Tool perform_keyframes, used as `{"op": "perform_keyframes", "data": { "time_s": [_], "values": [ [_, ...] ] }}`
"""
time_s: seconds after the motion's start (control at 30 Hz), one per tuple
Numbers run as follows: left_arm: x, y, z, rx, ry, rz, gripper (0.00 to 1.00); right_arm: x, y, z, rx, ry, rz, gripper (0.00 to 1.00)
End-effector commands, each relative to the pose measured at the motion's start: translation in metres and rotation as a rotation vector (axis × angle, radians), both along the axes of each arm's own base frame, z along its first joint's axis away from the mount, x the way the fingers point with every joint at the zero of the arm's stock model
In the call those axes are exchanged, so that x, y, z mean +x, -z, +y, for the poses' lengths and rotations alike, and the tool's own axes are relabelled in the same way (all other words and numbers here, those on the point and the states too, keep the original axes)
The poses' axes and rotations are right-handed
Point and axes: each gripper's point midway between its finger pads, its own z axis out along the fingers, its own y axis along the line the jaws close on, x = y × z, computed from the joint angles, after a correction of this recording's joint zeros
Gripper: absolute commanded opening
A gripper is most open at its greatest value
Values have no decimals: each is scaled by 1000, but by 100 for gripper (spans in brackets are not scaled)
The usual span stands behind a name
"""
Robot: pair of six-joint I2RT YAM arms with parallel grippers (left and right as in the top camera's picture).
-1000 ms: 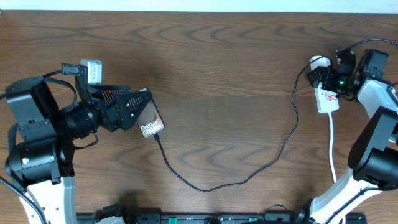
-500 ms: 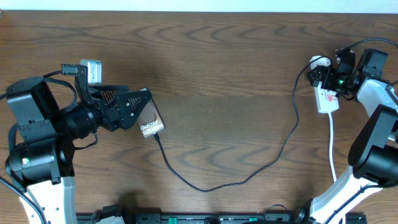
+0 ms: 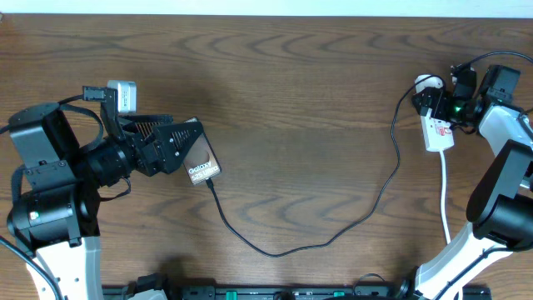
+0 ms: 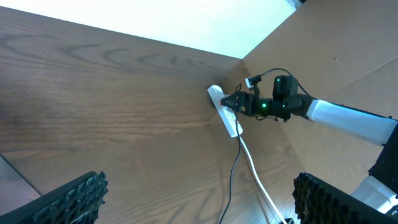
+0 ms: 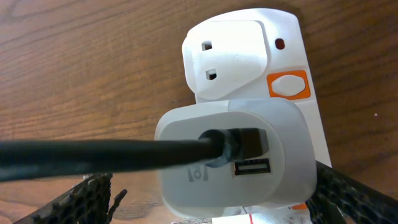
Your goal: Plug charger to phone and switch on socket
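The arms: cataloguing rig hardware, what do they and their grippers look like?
The left arm and right arm are black with white segments and black cables; a green light glows near the right gripper. Finger pads are black and textured.

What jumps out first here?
A long black charger snakes across the wooden table from the phone at left to the socket at far right. In the right wrist view, a white adapter plugged into the socket fills the frame, with an orange switch at upper right.

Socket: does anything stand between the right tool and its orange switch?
Nothing visible covers the orange switch on the socket. The white adapter, holding the charger cable, sits beside it, between the fingers of the open right tool.
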Motion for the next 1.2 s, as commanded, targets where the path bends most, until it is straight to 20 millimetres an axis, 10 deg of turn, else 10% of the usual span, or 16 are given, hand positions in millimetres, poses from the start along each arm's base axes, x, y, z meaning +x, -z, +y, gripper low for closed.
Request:
{"op": "perform_keyframes", "data": {
  "time_s": [0.0,1.17],
  "values": [
    [0,0,0,14,-1,-11,98,-9,13,20,97,-21,54,93],
    [0,0,0,13,-1,-9,98,-32,47,85,227,-40,138,91]
  ]
}}
